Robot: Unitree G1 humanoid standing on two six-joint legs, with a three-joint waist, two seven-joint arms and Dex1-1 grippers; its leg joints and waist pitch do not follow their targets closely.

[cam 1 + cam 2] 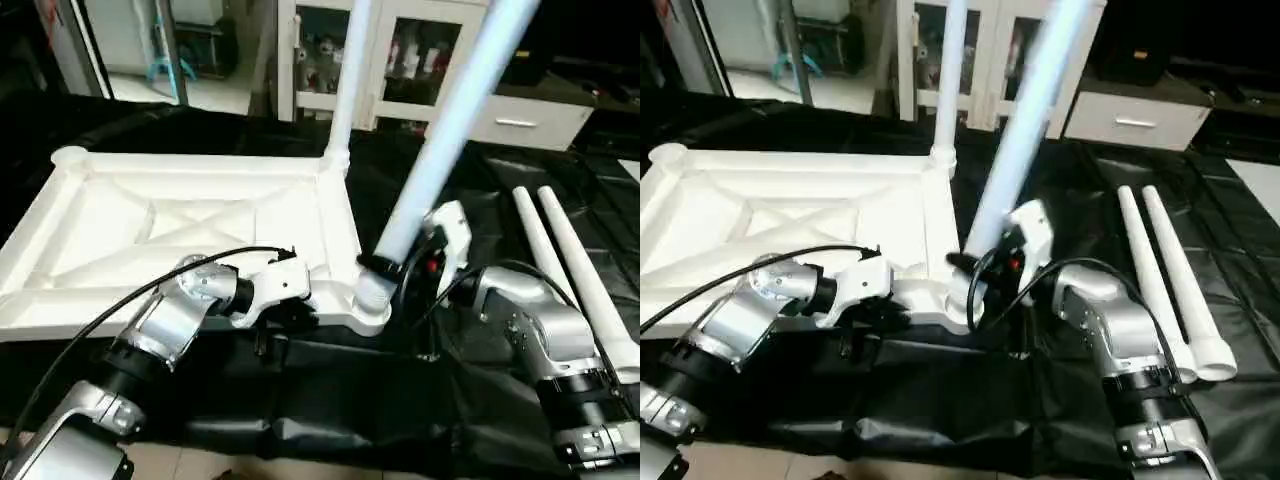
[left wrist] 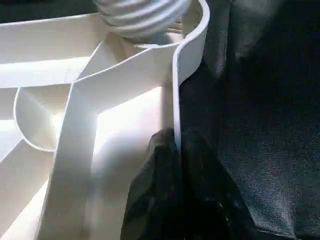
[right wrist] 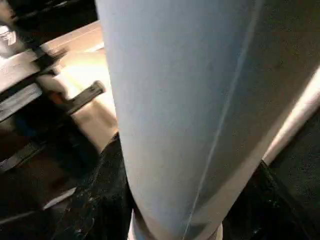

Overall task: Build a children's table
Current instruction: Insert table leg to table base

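table top (image 1: pixel 180 230): ribs up on black sheet (image 1: pixel 330 400), left end cut off at 9 o'clock | left gripper (image 2: pixel 176 150): jaws pinched tight on top's near rim | right gripper (image 1: pixel 385 265): clasps tilted leg (image 1: pixel 440 150) at near-right socket, one fingertip showing left of leg | upright leg (image 1: pixel 345 80): far-right corner, upper end cut off | two loose legs (image 1: pixel 570 270): 3 o'clock.
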